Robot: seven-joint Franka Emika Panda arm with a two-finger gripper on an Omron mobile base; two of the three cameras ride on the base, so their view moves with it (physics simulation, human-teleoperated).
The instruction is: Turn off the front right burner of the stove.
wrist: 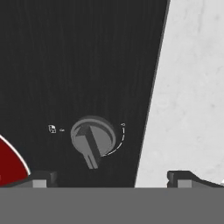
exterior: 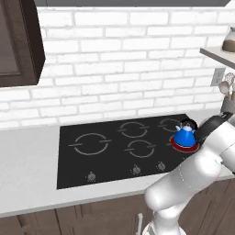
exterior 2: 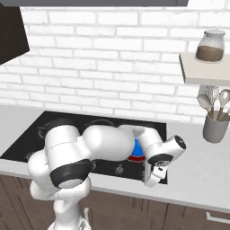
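The stove [exterior: 87,160] is a flat black glass cooktop set into a pale counter. Its front right burner [exterior: 177,143] glows as a red ring, and a small blue kettle [exterior: 185,135] stands on it. In the hand view a round grey knob [wrist: 92,138] lies on the black glass, its pointer aimed toward the bottom of that view. An edge of the red burner [wrist: 8,168] shows at the lower left. My gripper [wrist: 114,178] hovers above the knob, open, its fingertips [wrist: 41,178] spread wide with nothing between them. In the right base view the gripper [exterior 2: 151,180] points down at the stove's front right corner.
Three more grey knobs [exterior: 136,170] line the stove's front edge. The pale counter [wrist: 188,87] begins just right of the knob. A grey utensil holder [exterior 2: 214,128] stands to the right, under a shelf with a jar [exterior 2: 210,45]. A dark cabinet [exterior: 18,41] hangs at the upper left.
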